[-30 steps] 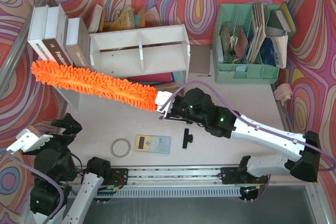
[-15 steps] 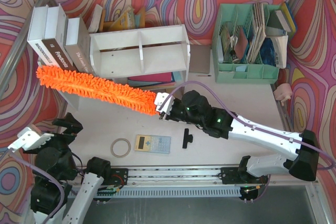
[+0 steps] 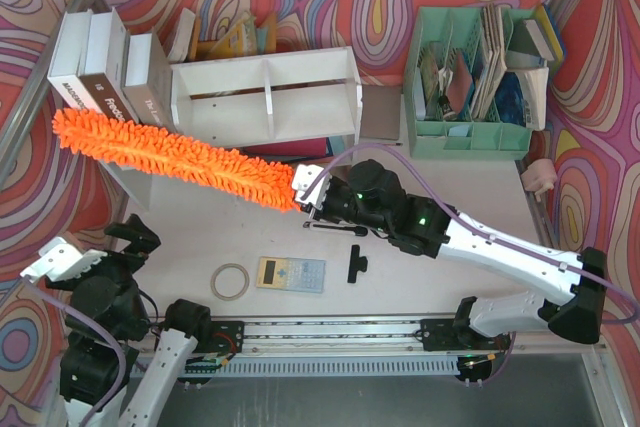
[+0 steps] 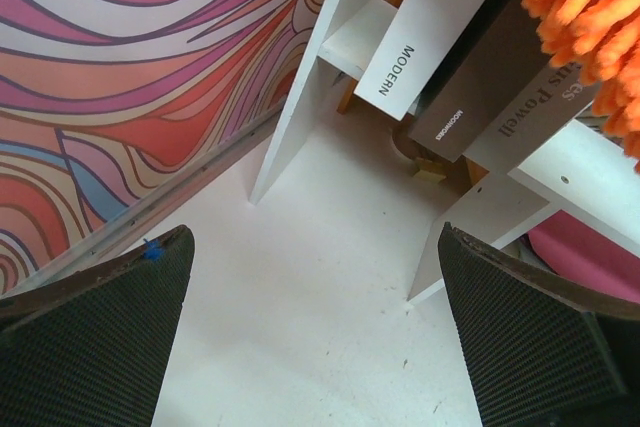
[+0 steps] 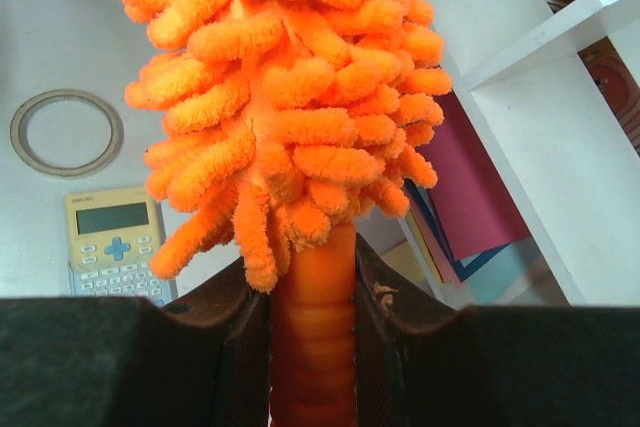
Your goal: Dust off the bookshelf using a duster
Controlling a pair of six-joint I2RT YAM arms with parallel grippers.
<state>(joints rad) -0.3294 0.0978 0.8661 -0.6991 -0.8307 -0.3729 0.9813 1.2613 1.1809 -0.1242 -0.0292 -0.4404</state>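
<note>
Swings duster (image 3: 175,157) tip back toward 10 o'clock along bookshelf (image 3: 265,97) front, clamps it in right gripper (image 3: 308,192), holds left gripper (image 4: 315,337) wide open, idle; mid-dusting.

Front of bookshelf (image 3: 310,77) barred at left by duster (image 3: 170,155) (slanted across front-left corner); books (image 3: 100,72) packed against left end; open table (image 3: 200,237) found in front, dotted by tape ring (image 3: 230,281), calculator (image 3: 290,274), black clip (image 3: 356,264)

The white table (image 3: 200,237) is carrying the bookshelf (image 3: 265,97) at its far left and a mint-green file organizer (image 3: 470,137) at its far right. Near the front edge, a tape ring (image 3: 230,281) is lying just beside a calculator (image 3: 291,274), and a small black part (image 3: 356,263) is sitting to their right.
</note>
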